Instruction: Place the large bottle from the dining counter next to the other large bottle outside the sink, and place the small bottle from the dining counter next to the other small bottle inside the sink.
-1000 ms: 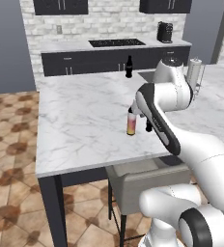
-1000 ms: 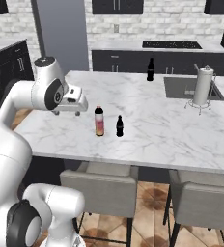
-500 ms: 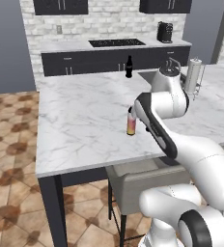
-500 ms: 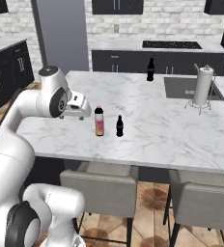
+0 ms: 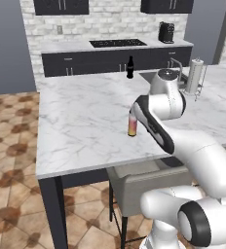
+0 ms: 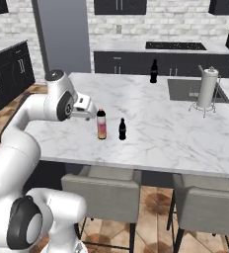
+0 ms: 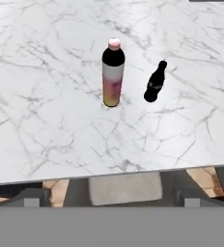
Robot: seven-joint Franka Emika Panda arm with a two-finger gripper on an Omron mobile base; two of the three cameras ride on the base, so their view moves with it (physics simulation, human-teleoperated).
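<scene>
A home kitchen, rendered

A broad marble tabletop with grey-seated stools tucked under it, a sink with faucet, dark cabinets against a pale brick wall, a cooktop, a paper towel stand, and terracotta floor tiles.

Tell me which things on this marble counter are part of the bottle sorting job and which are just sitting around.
Part of the job:
pink-orange large bottle
small dark bottle beside it
tall dark bottle near the sink
sink
dining counter

Just sitting around:
paper towel holder
stools
stovetop
dark appliance on the back counter
</scene>
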